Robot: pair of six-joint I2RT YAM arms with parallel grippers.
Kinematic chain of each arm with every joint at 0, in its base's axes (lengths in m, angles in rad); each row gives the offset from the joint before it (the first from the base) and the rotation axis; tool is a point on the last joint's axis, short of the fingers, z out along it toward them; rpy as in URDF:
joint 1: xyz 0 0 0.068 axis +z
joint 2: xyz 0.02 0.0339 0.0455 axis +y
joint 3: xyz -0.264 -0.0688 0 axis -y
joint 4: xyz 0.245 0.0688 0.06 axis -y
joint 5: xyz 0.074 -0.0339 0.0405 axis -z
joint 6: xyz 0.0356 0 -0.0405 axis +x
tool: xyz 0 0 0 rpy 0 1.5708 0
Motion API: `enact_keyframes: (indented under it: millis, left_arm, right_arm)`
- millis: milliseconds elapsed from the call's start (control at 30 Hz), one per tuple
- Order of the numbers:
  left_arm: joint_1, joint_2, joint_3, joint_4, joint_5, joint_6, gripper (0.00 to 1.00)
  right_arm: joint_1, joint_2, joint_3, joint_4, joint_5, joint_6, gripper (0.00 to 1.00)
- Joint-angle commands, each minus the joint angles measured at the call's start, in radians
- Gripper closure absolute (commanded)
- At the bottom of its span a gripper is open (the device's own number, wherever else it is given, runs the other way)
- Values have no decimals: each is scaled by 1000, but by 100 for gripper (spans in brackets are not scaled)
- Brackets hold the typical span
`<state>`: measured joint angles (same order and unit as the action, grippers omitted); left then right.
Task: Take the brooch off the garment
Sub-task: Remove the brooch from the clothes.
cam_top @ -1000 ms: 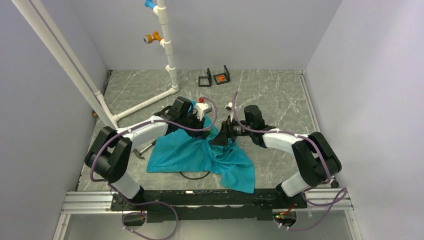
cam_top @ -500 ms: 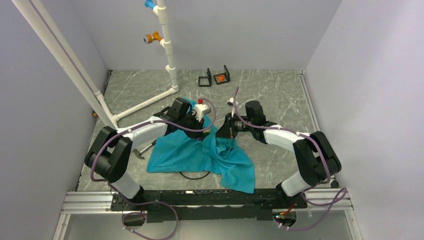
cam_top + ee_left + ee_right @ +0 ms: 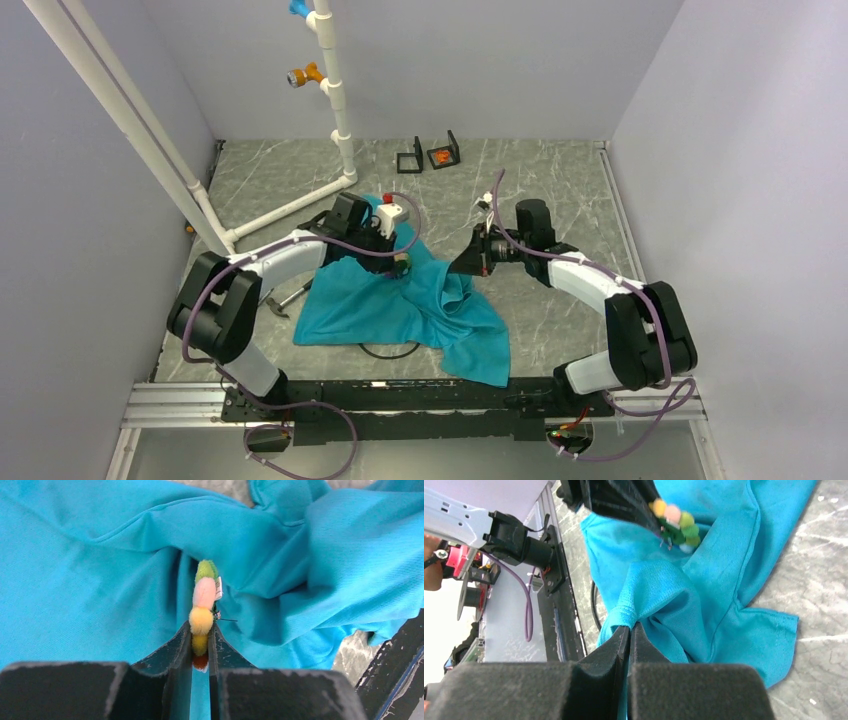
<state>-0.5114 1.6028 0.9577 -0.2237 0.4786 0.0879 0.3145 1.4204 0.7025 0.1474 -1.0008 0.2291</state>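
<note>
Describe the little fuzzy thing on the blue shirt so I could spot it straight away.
Find the teal T-shirt crumpled on the grey marbled table, then the left claw over its far side. Pinched between that claw's tips is the brooch: a tiny row of fuzzy balls, green, pink and yellow, the only multicoloured speck against the plain cloth.

Bright, even light — soft shadows; wrist-view foregrounds blurred.

teal-blue cloth T-shirt (image 3: 100, 580): matt, fine-meshed knit
small multicoloured pompom brooch (image 3: 204, 592): soft, fluffy, matt
grey marble-patterned tabletop (image 3: 560, 190): smooth, slight sheen
</note>
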Motion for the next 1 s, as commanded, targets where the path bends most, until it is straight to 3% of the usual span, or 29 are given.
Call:
enact_keyframes:
  millis: [0, 200, 300, 333, 467, 600, 733, 833, 967]
  left_arm:
    - [47, -43, 37, -29, 40, 22, 100]
    - [110, -86, 54, -43, 120, 26, 100]
    - [140, -131, 73, -36, 283, -6, 100]
    - [140, -144, 86, -38, 340, -14, 100]
    - [140, -168, 151, -93, 514, -45, 100]
    - [138, -159, 231, -247, 591, -15, 100]
    - [120, -167, 263, -373, 625, 33, 100]
    - [115, -175, 239, -383, 688, 5, 100]
    - [112, -163, 229, -380, 753, -39, 100]
  right_arm:
    - [-17, -45, -20, -88, -46, -97, 100]
    - [-23, -57, -24, -122, -53, -138, 97]
    - [-23, -63, -6, -130, -44, -158, 57]
    - [-23, -65, 8, -138, -39, -167, 49]
    - [-25, -56, 120, -206, -35, -206, 34]
    - [-24, -52, 231, -313, -71, -257, 30]
    - [-23, -74, 243, -231, -129, -146, 28]
    - [0, -74, 199, -74, -165, 33, 27]
    - [70, -61, 183, -24, -191, 103, 26]
